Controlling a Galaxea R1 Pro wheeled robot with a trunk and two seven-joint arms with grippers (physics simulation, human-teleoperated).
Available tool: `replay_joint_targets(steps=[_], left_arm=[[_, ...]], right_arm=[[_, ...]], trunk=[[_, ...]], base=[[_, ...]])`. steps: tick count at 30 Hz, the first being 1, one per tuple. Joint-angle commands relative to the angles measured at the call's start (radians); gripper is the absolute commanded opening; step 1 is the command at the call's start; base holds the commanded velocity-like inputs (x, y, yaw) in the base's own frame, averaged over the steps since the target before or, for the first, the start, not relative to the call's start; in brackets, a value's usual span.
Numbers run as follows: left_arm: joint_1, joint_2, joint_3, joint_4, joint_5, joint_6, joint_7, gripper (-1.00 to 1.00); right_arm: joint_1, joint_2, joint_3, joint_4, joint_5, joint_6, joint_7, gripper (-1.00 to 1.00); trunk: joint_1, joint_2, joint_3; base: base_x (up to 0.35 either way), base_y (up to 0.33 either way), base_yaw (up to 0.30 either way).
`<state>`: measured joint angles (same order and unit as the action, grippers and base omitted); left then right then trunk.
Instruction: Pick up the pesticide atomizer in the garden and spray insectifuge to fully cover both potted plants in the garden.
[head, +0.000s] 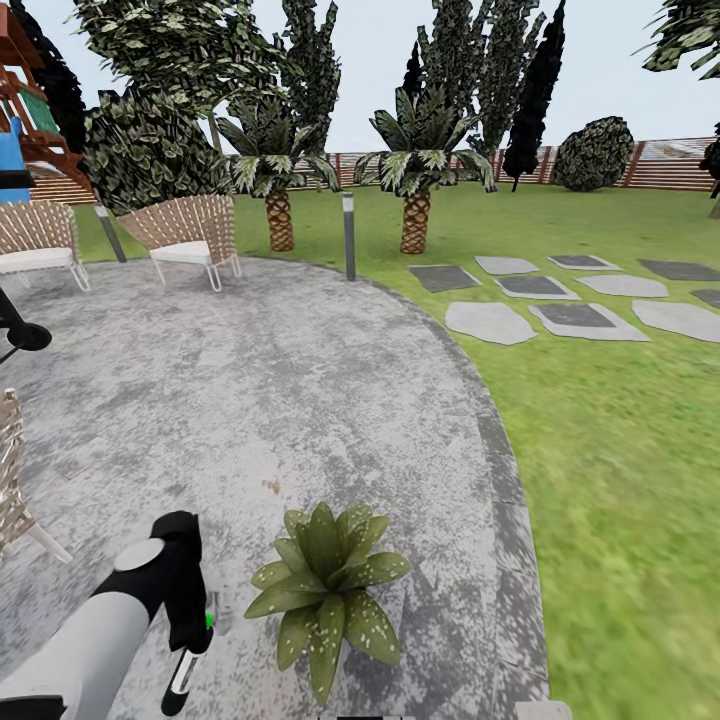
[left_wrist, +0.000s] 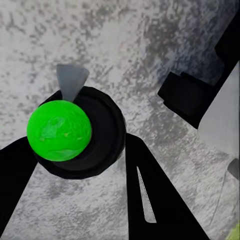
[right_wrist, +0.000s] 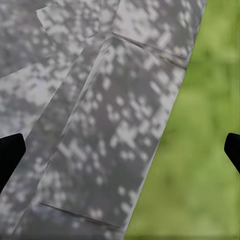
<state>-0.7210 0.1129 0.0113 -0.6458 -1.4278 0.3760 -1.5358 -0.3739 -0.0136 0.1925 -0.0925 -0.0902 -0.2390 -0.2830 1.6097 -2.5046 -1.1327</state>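
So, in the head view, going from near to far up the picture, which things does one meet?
Left tool holding the atomizer → potted plant → paved patio → bollard post → palm trees → wooden fence.

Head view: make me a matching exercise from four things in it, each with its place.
1 potted plant
2 atomizer
3 stepping stones
4 bollard post

A on the lawn
B upright at the patio's rim
C on the grey paving, low in the view
D between the jaws of the left gripper

Pairs: 1-C, 2-D, 3-A, 4-B.
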Motion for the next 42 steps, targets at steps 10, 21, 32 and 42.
replay_joint_targets(steps=[10,21,32,42], left_arm=[[0.000,0.004,0.094,0.003,0.035,0.010,0.068,-1.00],[0.023,0.024,0.096,0.006,0.035,0.017,0.136,-1.00],[0.046,-0.014,0.225,0.003,0.111,0.015,0.312,-1.00],[0.073,-0.018,0.219,0.030,0.233,0.015,0.501,-1.00]], right_arm=[[0.000,0.001,0.007,-0.002,-0.011,-0.003,-0.002,1.00],[0.000,0.004,0.008,-0.002,-0.011,-0.003,-0.002,1.00],[0.000,0.004,0.008,-0.002,-0.011,-0.003,-0.002,1.00],[0.000,0.004,0.007,-0.003,-0.011,-0.003,-0.002,1.00]], trunk=[[0.000,0.000,-0.001],[0.000,0.000,-0.001],[0.000,0.000,-0.005],[0.000,0.000,-0.011]], base=[[0.000,-0.002,0.000],[-0.113,-0.202,0.066],[-0.204,-0.178,0.266],[0.042,-0.303,0.268]])
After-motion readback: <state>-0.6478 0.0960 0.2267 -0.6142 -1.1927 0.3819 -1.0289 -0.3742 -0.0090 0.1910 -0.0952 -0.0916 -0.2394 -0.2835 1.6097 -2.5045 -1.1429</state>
